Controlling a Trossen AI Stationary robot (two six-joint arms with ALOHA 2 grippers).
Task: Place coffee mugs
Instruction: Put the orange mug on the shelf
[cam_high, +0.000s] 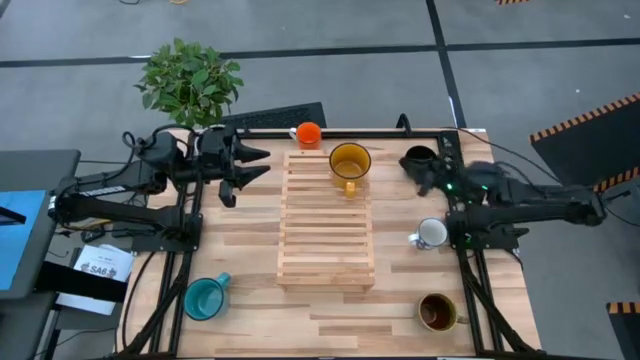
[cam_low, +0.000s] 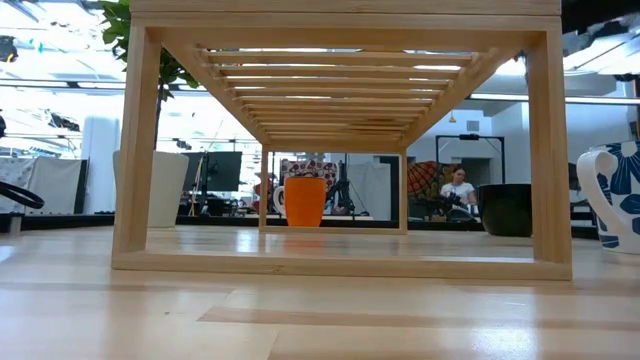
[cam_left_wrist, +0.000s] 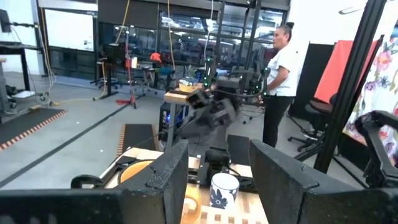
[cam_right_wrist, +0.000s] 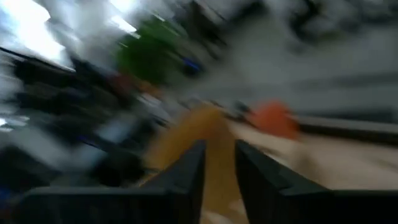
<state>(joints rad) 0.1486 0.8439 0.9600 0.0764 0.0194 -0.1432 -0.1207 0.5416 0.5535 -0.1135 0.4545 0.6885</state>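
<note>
Sitting on the far end of the wooden slatted rack (cam_high: 328, 218), the amber-yellow mug (cam_high: 350, 162) has its handle turned toward the near side. The orange mug (cam_high: 308, 133) stands on the table (cam_high: 250, 290) just beyond the rack's far edge. The black mug (cam_high: 418, 158) stands at the far right, just beside the right pincer (cam_high: 428, 178), whose fingers show a narrow gap with nothing between them. The white mug (cam_high: 432, 233) is at the right edge beside the right arm's base, the brown mug (cam_high: 437, 312) at the near right and the teal mug (cam_high: 204, 298) at the near left. The left pincer (cam_high: 255, 165) hovers near the rack's far left corner, fingers apart and empty. A potted plant (cam_high: 190, 82) stands beyond the table's far left corner. A person (cam_left_wrist: 278, 74) stands in the room behind.
</note>
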